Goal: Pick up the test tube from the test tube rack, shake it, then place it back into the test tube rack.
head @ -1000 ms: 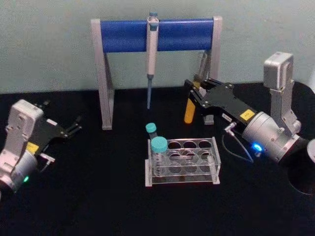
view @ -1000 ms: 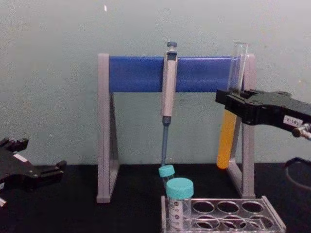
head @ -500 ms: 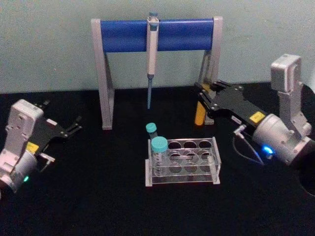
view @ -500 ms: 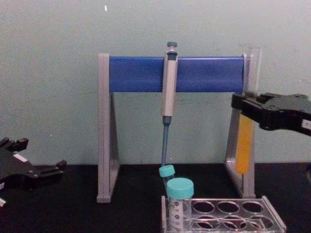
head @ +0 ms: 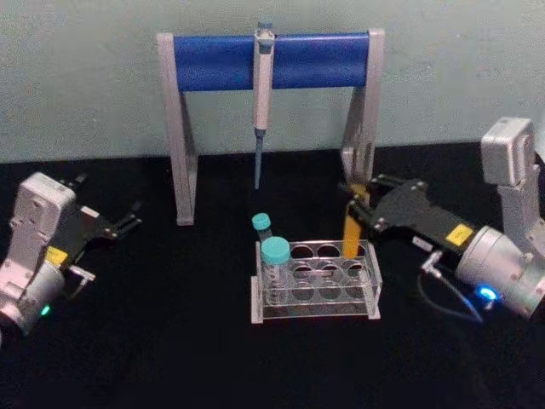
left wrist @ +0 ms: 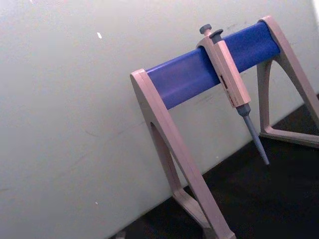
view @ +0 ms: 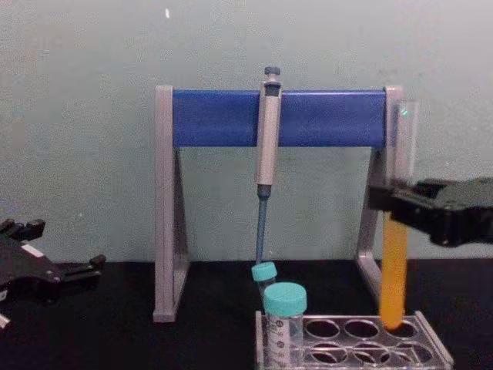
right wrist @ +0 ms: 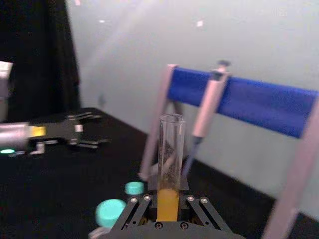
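The test tube (head: 350, 228) is a long clear tube with orange-yellow liquid in its lower half, and it hangs upright with my right gripper (head: 352, 210) shut on its middle. In the chest view the test tube (view: 394, 270) has its round bottom right at the rim of the back right hole of the test tube rack (view: 436, 348). The right wrist view looks along the test tube (right wrist: 170, 154) rising out of the right gripper (right wrist: 168, 208). The clear test tube rack (head: 317, 310) sits at the table's centre. My left gripper (head: 111, 204) rests open at the far left.
Two teal-capped tubes (head: 274, 252) stand in the rack's left end. Behind the rack is a tall grey stand with a blue crossbar (head: 271, 60) holding a hanging pipette (head: 261, 102). The stand's right leg (view: 373, 254) is just behind the held tube. The table is black.
My right gripper has carried the test tube forward, away from the stand's right leg, and down over the rack's back right hole. The left arm has stayed put.
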Motion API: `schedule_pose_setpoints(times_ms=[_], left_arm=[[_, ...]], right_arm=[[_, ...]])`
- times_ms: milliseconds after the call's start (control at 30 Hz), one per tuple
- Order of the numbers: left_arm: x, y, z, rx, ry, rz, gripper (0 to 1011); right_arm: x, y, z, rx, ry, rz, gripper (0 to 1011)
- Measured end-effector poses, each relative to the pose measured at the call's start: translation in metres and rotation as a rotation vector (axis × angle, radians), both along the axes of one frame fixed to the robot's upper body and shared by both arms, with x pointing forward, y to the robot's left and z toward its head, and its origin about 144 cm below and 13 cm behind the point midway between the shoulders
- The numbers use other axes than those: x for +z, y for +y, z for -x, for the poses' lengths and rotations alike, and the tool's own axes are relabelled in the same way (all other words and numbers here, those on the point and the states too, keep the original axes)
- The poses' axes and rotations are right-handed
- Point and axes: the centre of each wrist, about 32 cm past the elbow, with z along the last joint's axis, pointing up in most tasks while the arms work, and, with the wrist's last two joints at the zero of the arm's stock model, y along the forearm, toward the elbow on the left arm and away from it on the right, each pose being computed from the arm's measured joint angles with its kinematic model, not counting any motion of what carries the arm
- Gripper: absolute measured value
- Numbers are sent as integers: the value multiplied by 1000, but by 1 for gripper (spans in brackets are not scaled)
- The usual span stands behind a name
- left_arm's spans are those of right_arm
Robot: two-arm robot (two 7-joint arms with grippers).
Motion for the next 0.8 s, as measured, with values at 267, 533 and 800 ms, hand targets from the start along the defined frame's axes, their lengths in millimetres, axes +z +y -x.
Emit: schedule_pose_setpoints(times_ms=[267,533,800], left_arm=[[0,0,0,0,0,0,1002],[0,0,0,0,0,0,1001],[0,0,0,0,0,0,1001]], right_arm=[[-2,18,-6,87,27,-46,230],[-7,32,-26,49,-29,-94,230],[-11,34,-36,-56,-63,-94,230]])
